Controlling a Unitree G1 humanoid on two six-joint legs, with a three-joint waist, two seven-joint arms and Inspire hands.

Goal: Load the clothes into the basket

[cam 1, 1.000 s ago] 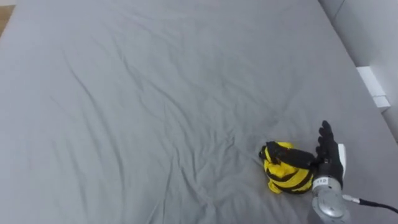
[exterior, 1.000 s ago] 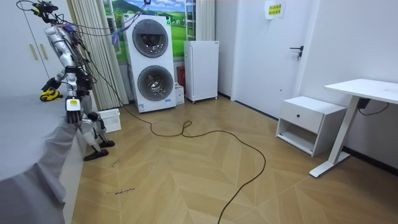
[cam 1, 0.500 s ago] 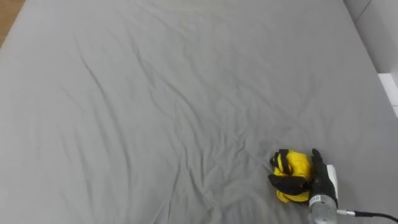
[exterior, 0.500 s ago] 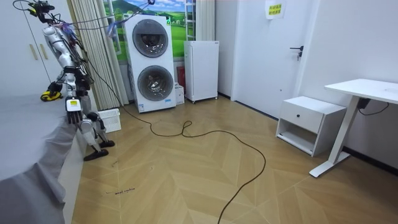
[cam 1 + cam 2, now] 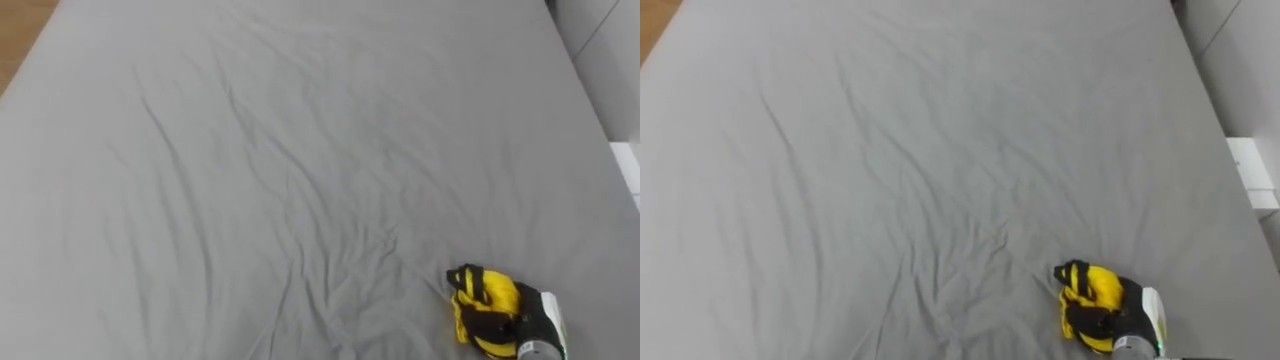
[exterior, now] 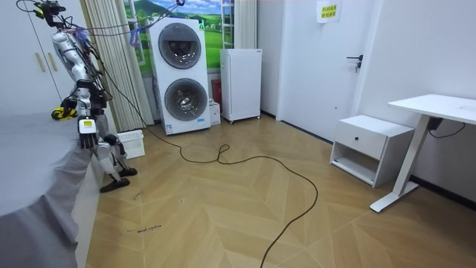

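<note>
A crumpled yellow-and-black garment lies near the close right corner of the grey bedsheet. My right hand comes in from the lower right, its dark fingers curled round the bundle. In the room view I stand at the bed's side, bent toward it, with the yellow cloth at the mattress edge. My left hand hangs at my side with relaxed fingers. A white slatted basket stands on the floor behind my feet.
The wrinkled sheet covers the whole bed. A white wall and ledge run along the bed's right side. Stacked washing machines, a white cabinet and a cable on the wood floor lie behind me.
My right hand's fingers went from straight beside the garment to curled round it. Hand and bundle have drawn back toward me and the bed's edge; the eye view has shifted too.
</note>
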